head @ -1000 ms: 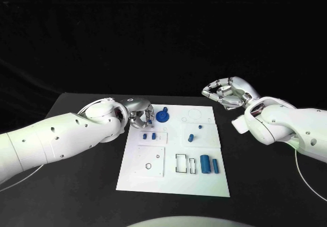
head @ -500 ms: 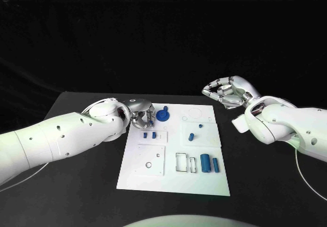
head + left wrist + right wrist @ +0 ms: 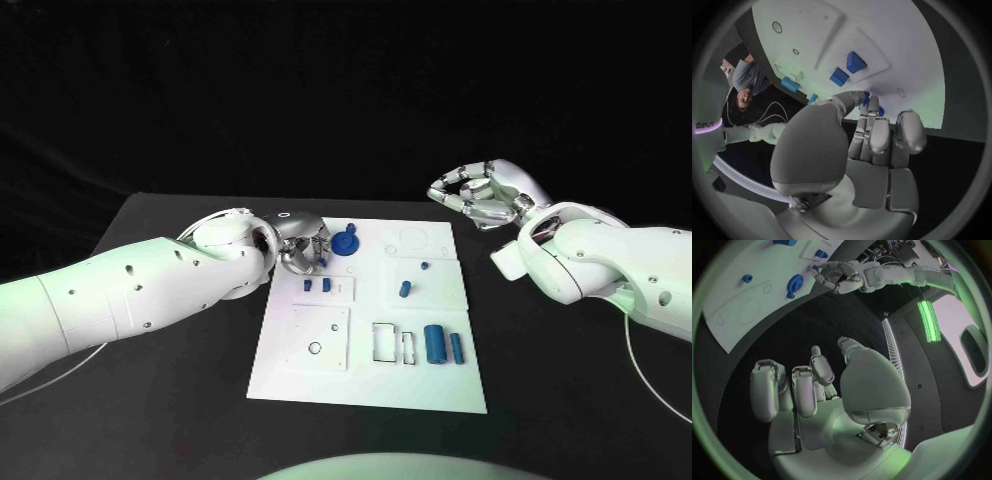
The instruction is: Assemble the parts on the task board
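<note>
Hovering left hand [image 3: 300,246], fingers curled, seemingly holding a small blue peg, beside round blue part [image 3: 343,243]; approaching squarely advisable; right hand [image 3: 483,196] curled, empty.

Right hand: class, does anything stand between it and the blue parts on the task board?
Nothing visible does. The right hand hangs beyond the task board's far right corner, fingers curled, holding nothing; only bare white board lies between it and the nearest small blue part.
</note>
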Robot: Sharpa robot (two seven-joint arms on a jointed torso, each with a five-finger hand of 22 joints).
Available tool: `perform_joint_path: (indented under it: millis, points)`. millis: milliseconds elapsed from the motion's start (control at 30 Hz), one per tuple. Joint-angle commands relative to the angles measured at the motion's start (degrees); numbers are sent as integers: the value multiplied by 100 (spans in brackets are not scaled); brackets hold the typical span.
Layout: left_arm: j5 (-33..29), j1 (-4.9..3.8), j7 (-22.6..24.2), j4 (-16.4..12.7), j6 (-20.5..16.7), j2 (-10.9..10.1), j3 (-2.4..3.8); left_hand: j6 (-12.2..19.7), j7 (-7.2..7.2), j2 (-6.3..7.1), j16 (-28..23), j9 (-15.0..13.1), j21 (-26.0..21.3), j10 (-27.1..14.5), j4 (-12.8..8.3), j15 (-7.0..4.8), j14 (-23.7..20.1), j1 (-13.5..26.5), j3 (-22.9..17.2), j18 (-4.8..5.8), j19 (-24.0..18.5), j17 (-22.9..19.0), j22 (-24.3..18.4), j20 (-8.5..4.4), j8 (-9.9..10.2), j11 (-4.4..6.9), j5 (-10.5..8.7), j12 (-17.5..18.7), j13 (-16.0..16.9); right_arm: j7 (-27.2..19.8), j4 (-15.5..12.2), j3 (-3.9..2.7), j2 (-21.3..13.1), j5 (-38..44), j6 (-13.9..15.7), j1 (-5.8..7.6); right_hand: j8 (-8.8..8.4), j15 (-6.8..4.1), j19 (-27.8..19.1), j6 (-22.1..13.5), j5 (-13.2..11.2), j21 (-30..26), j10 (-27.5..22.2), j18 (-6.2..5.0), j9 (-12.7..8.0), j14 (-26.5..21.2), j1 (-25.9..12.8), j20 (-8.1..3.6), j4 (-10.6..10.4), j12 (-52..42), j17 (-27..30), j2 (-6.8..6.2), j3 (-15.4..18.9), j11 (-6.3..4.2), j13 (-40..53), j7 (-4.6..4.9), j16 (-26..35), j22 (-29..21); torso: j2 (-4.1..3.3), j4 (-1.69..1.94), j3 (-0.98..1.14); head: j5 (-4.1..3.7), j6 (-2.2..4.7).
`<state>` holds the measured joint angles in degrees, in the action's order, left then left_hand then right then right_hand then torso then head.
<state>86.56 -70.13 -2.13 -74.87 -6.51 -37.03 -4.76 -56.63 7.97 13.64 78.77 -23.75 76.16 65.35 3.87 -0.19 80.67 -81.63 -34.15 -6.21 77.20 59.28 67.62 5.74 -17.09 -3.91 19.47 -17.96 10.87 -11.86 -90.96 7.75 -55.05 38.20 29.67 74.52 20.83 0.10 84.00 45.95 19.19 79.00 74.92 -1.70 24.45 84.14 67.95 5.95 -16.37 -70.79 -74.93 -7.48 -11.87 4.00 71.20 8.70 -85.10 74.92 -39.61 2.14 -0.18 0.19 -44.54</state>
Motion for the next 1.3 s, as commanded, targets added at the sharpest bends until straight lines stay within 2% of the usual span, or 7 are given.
perform_joint_path:
  millis: [33, 633, 733, 767, 833, 1200, 1300]
  points:
    - [-35, 4, 32, 5, 143, 22, -1, -43, 0, -13, -8, 8, 13, 48, 13, 0, 16, 42, 30, 101, 15, -2, -6, -11, 33, -8, -17, 37, -3, -56, -4, 0, 5, 21, -30, -3, 29, -44, -9, -26, 38, -28, -18, -109, -9, 335, 38, -26, 10, 2, -444, 1, 0, -11, 3, -3, 32, 822, 0, 4, 2, 0, -6]
    - [-32, 7, -17, 30, 246, 58, -7, -14, 8, 7, -30, 22, -9, 32, 17, 9, -11, 73, 46, 95, -9, -50, -36, -8, 75, -22, -25, 108, -18, -54, -5, -1, 1, 21, -29, -3, 36, -46, -7, -26, 41, -29, -16, -109, -14, 335, 56, -28, 7, 2, -446, 6, 4, -13, -1, -4, 33, 823, 2, 6, 1, -7, -7]
    - [-32, 7, -30, 34, 260, 60, -8, 93, 34, 36, -39, 55, -25, 0, 30, 29, -26, 109, 54, 92, -26, -73, -55, 1, 160, -44, -19, 179, -37, -55, -4, -1, -1, 21, -28, -3, 36, -46, -7, -26, 41, -29, -16, -109, -14, 335, 56, -28, 7, 2, -446, 6, 4, -13, -1, -4, 33, 823, 3, 7, 1, -11, -5]
    - [-32, 7, -39, 36, 264, 59, -8, 261, 65, 97, -56, 104, -62, -62, 48, 54, -50, 159, 65, 81, -62, -119, -107, 15, 281, -78, -13, 267, -64, -55, -4, -1, -1, 21, -27, -3, 36, -46, -7, -26, 41, -29, -16, -109, -14, 335, 56, -28, 7, 2, -446, 6, 4, -13, -1, -4, 33, 823, 2, 7, 1, -11, -4]
    - [-32, 7, -59, 36, 264, 56, -8, 361, 82, 136, -60, 140, -84, -101, 49, 74, -66, 176, 61, 75, -84, -142, -135, 32, 366, -99, -10, 348, -90, -55, -3, -1, -3, 21, -26, -3, 36, -46, -7, -26, 41, -29, -16, -109, -14, 335, 56, -28, 7, 2, -446, 6, 4, -13, -1, -4, 33, 823, 2, 6, 0, -10, -4]
    - [23, 9, -157, 18, 134, 31, -9, 652, 199, 260, -73, 251, -175, -222, 75, 170, -141, 259, 91, 48, -169, -242, -255, 99, 625, -211, 15, 621, -169, -50, 14, -1, -3, 27, -32, -5, 37, -46, -17, -28, 40, -48, -31, -114, -16, 332, 62, -28, 7, 22, -433, 5, 7, -13, -21, -4, 40, 812, 2, 7, 0, -13, 6]
    - [36, 9, -173, 13, 117, 23, -8, 661, 199, 264, -74, 255, -181, -234, 79, 173, -146, 266, 96, 46, -173, -253, -263, 103, 634, -214, 15, 637, -173, -49, 19, -1, -4, 29, -34, -7, 37, -46, -17, -28, 40, -48, -31, -114, -16, 332, 62, -28, 7, 22, -433, 5, 7, -13, -21, -4, 40, 812, 3, 6, -1, -10, 8]
